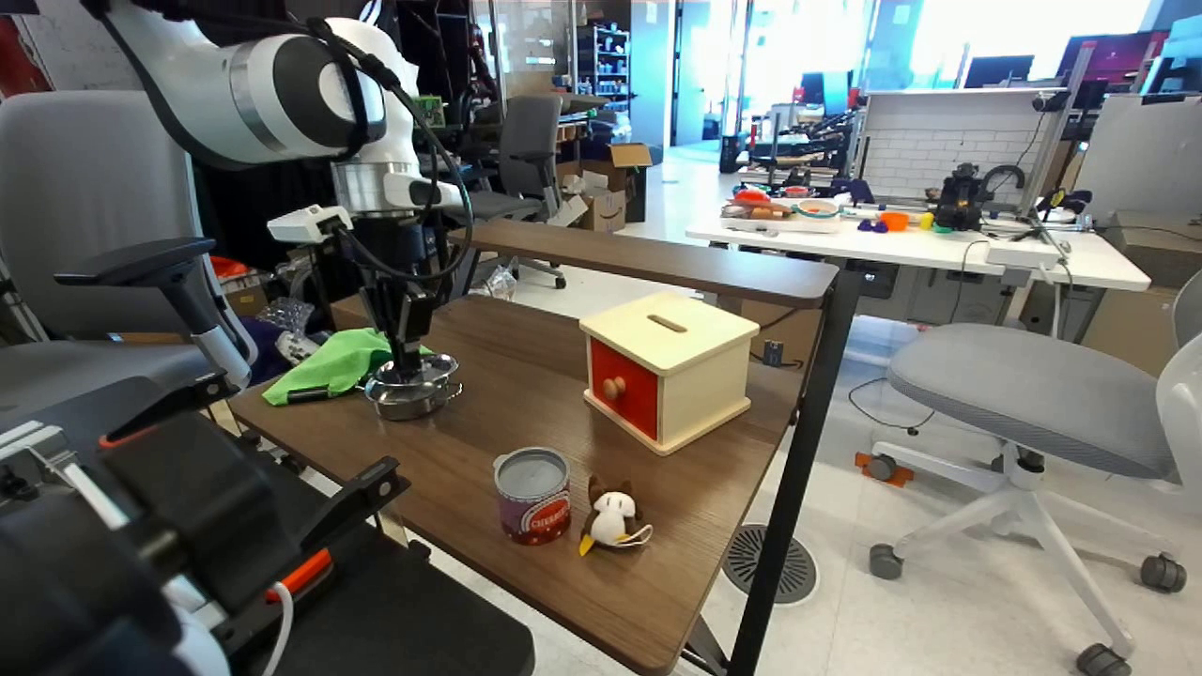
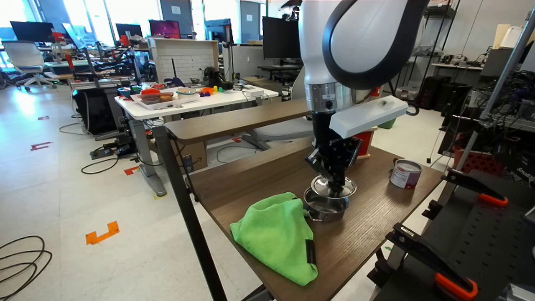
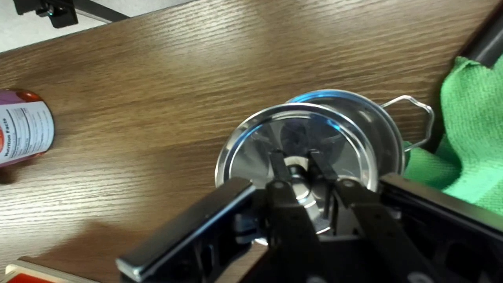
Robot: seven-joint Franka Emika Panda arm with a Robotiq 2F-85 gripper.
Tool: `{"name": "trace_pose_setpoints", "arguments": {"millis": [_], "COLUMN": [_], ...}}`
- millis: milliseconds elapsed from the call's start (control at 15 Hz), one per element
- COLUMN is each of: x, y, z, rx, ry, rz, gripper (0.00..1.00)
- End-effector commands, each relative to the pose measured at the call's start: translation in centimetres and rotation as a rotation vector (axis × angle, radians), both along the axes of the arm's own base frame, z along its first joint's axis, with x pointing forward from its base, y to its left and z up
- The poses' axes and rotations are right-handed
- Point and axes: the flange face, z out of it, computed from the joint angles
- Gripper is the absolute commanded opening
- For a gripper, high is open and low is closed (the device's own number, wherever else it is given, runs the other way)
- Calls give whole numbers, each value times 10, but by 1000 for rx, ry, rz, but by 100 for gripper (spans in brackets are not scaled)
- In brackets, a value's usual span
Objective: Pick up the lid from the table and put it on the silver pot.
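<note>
The shiny silver lid [image 2: 320, 185] hangs just above the silver pot [image 2: 327, 211], slightly offset from its opening. My gripper [image 3: 296, 155] is shut on the knob in the middle of the lid. In the wrist view the lid [image 3: 294, 125] covers much of the pot [image 3: 379, 125], and part of the pot's opening and one wire handle show to its right. In an exterior view the lid [image 1: 438, 366] sits over the pot [image 1: 413, 404], with the fingers [image 1: 407, 368] pointing down at its middle. Whether the lid touches the pot's rim is hard to tell.
A green cloth [image 2: 273, 238] with a black strip lies right beside the pot. A yellow wooden box [image 1: 667, 376] with a red drawer stands on the brown table [image 1: 507, 376]. A grey-topped reddish can [image 1: 533, 498] and a small plush toy [image 1: 613, 516] stand near one end.
</note>
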Motion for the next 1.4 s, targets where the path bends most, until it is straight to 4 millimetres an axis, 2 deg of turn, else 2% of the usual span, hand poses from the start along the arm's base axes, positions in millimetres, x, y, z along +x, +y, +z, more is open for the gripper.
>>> {"name": "trace_pose_setpoints", "arguments": {"millis": [0, 467, 1067, 1333], "x": [-1, -2, 2, 4], "y": [11, 26, 15, 14], "z": [-5, -16, -15, -21], "rx": [30, 63, 56, 51], "ry": [-24, -5, -34, -32], "rz": [-6, -2, -31, -29], "gripper": [5, 5, 5, 5]}}
